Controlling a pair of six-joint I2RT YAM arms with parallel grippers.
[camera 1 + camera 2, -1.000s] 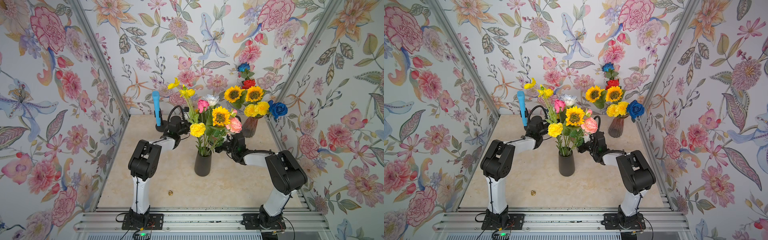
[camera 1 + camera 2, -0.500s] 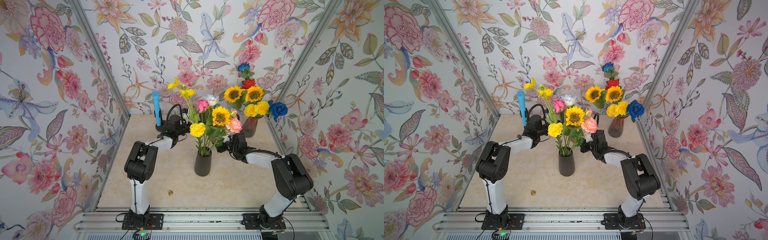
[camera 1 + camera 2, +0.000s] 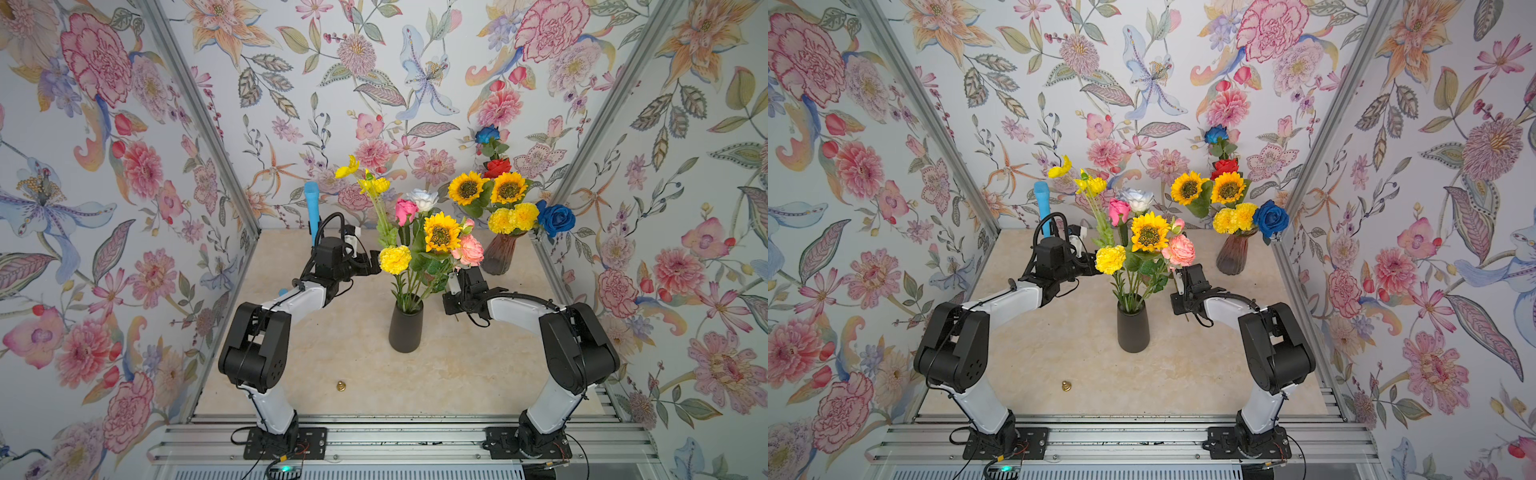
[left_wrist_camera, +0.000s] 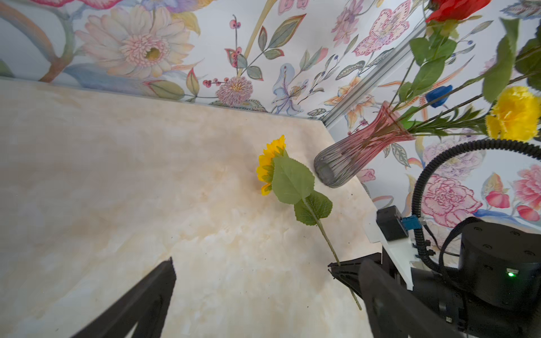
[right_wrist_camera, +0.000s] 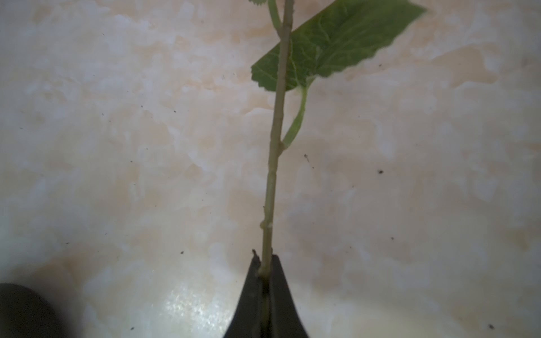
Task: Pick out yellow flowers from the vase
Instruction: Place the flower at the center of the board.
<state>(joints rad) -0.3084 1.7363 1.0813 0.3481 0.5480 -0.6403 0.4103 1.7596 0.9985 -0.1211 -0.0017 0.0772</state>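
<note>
Since a second ago the left pincer has sprung wide open, empty. The right pincer is clamped on the sunflower stem, over the tabletop near the pink vase. I'd keep squeezing and swing slowly so the leaves don't snag.

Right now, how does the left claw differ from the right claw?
The left claw stands wide open and holds nothing; the right claw is shut on the sunflower by its stem. The left claw sits beside the yellow pompom; the right claw is near the peach rose, on the opposite side of the black vase. Both are black.
</note>
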